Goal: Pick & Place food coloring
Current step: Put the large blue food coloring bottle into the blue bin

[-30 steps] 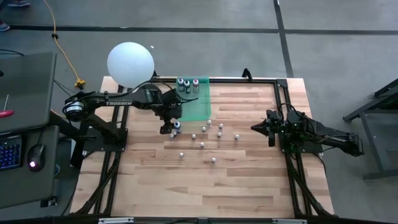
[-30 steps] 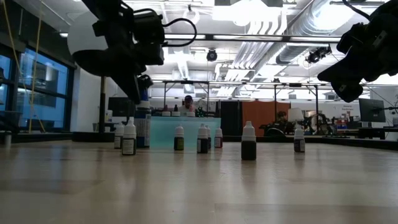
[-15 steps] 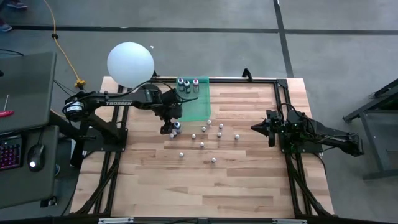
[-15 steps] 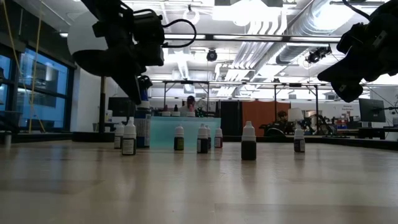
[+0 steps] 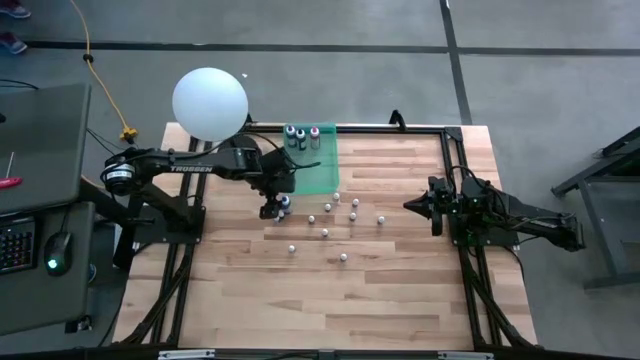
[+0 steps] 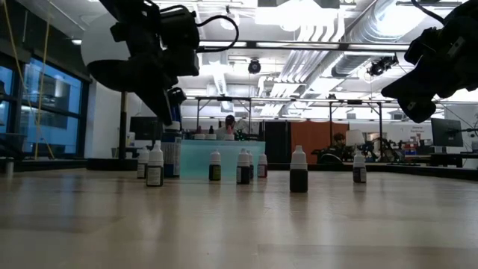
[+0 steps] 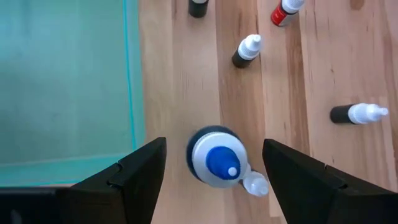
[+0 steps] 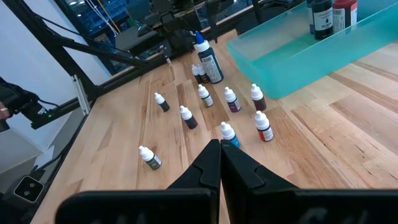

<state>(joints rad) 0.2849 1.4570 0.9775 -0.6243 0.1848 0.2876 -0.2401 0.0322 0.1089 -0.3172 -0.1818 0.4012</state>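
My left gripper (image 7: pixel 214 144) is open and hangs over a larger dark bottle (image 7: pixel 214 158) with a white cap and blue nozzle. One finger stands on each side of it, clear of it. That bottle (image 5: pixel 283 203) stands upright on the wood by the near edge of the green tray (image 5: pixel 315 170). A tiny bottle (image 7: pixel 255 185) stands right beside it. Several small white-capped bottles (image 5: pixel 335 215) stand scattered on the table's middle. Three larger bottles (image 5: pixel 300 135) stand in the tray's far end. My right gripper (image 5: pixel 410 205) waits shut above the table's right side.
A big white ball lamp (image 5: pixel 209 103) stands at the table's far left corner, behind my left arm. A black frame (image 5: pixel 450 140) runs along the table's edges. Bare wood (image 5: pixel 330 300) lies toward the near edge.
My left arm has shifted its pose slightly while its gripper has stayed open over the large bottle. No bottle has moved.
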